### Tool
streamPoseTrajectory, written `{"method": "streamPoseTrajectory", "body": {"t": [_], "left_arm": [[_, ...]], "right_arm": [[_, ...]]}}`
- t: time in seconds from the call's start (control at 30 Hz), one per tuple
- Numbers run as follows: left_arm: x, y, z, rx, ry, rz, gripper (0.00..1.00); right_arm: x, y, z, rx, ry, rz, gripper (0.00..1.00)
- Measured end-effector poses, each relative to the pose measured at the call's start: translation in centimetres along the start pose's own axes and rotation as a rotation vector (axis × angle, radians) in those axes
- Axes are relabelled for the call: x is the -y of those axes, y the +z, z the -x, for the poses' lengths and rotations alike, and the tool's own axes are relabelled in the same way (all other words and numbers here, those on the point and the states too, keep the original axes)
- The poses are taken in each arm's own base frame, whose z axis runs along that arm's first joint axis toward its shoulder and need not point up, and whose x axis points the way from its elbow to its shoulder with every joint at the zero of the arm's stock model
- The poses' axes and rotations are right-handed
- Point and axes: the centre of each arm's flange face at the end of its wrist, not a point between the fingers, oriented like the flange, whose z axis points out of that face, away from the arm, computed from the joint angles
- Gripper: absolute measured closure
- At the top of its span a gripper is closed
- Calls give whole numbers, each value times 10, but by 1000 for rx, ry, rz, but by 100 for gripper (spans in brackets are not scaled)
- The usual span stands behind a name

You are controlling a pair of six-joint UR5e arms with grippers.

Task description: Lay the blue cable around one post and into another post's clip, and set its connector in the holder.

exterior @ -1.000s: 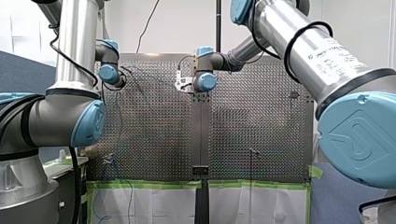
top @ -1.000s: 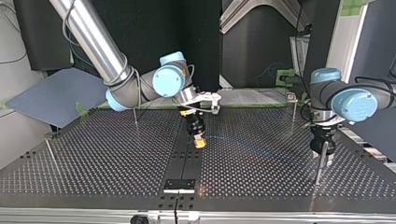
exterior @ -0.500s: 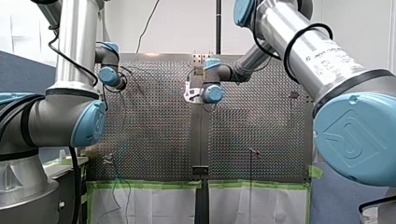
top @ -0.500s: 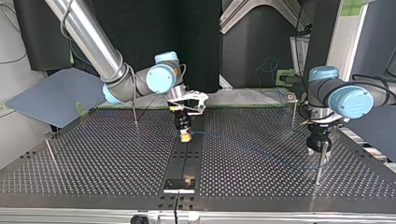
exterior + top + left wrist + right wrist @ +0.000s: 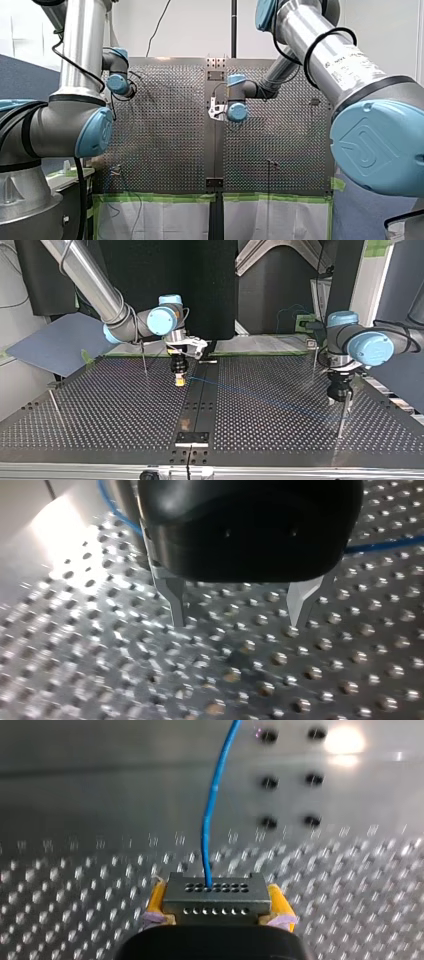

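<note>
My right gripper (image 5: 216, 920) is shut on a grey connector (image 5: 216, 897) with rows of small holes, clamped between its yellow pads (image 5: 156, 902). The blue cable (image 5: 212, 820) leaves the connector's top and runs ahead over the plate. In the top view my right gripper (image 5: 179, 381) hangs just above the table, left of the black centre strip. From there the blue cable (image 5: 260, 399) stretches toward a thin post (image 5: 342, 415) at the right. My left gripper (image 5: 340, 399) hovers beside that post. Its metal fingers (image 5: 173, 597) stand open and empty, with the cable (image 5: 385, 545) behind them.
Thin posts stand at the back left (image 5: 144, 359), the back right (image 5: 314, 360) and the left edge (image 5: 55, 407) of the top view. A small fixture plate (image 5: 192, 438) sits on the centre strip near the front edge. Green tape (image 5: 270, 198) lines the table's edge.
My right arm has carried the connector toward the top view's left, across the centre strip, drawing the cable along. My left gripper has shifted slightly toward the top view's back by its post.
</note>
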Motion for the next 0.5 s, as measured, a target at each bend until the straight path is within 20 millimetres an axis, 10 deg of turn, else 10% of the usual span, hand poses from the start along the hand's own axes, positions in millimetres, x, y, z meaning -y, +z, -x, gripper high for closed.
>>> {"method": "streamPoseTrajectory", "body": {"t": [0.5], "left_arm": [[-1, 2, -15, -25, 5, 10, 0]], "right_arm": [[-80, 2, 31, -16, 90, 120, 100]]}}
